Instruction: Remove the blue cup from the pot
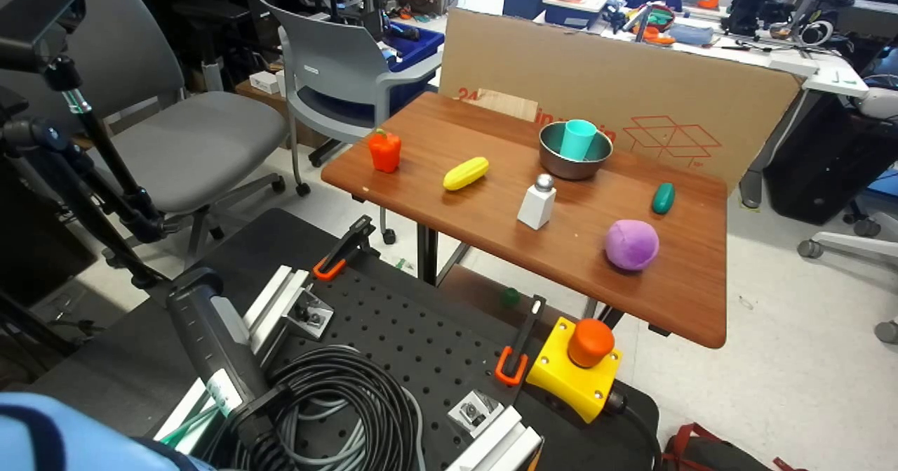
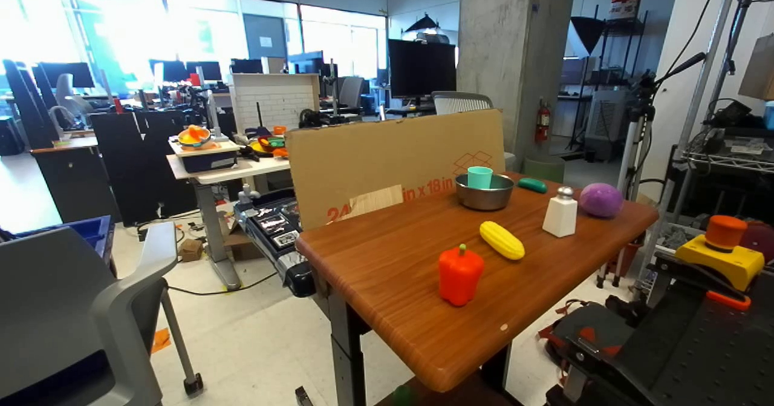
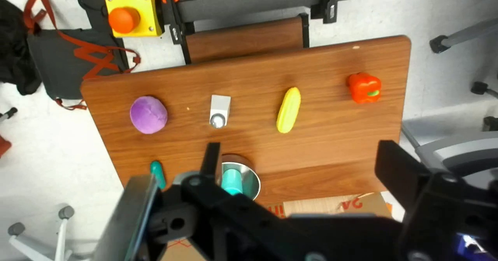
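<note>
The blue cup [image 1: 577, 141] stands inside the pot [image 1: 565, 170] and rises above its rim. The cup [image 2: 479, 178] and the round metal pot [image 2: 485, 199] also show in an exterior view, at the far side of the table. In the wrist view the cup [image 3: 232, 181] and pot [image 3: 253, 181] lie beside the left finger, and the gripper partly hides both. My gripper [image 3: 300, 143] is wide open with nothing between its fingers, high above the table. The gripper does not show in either exterior view.
On the wooden table [image 1: 449, 141] lie a white shaker [image 1: 537, 206] near the pot, a yellow corn [image 1: 466, 174], a red pepper [image 1: 385, 151], a purple ball [image 1: 631, 245] and a green oblong thing [image 1: 663, 198]. A cardboard sheet [image 1: 505, 57] stands behind the table's far edge.
</note>
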You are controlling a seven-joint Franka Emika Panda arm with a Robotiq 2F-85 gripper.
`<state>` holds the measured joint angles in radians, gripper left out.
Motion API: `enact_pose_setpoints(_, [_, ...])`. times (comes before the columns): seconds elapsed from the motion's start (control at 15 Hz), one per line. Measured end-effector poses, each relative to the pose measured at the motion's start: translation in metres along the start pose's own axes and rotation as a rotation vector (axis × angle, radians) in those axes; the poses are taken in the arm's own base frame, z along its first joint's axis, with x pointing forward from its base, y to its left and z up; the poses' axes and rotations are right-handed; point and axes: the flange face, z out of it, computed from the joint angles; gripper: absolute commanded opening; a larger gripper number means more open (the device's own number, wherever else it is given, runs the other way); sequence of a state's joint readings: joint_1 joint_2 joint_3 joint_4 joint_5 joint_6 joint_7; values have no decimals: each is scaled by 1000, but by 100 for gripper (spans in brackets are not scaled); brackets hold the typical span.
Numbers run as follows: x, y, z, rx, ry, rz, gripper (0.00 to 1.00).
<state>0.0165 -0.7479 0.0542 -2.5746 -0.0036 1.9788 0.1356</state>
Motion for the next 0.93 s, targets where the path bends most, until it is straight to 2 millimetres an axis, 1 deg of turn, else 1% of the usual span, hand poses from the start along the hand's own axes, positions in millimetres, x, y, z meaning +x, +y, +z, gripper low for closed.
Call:
enact_pose_setpoints(0.27, [48,9,55,-59,49,1,100])
enact_pose_setpoints(0.53, [94,20,109,-111,31,22,100])
enact_pose_setpoints(0.73, [129,22,138,-134,-2,26,100])
enact_pose_setpoints(0.93, [160,25,162,-149,-25,32,100])
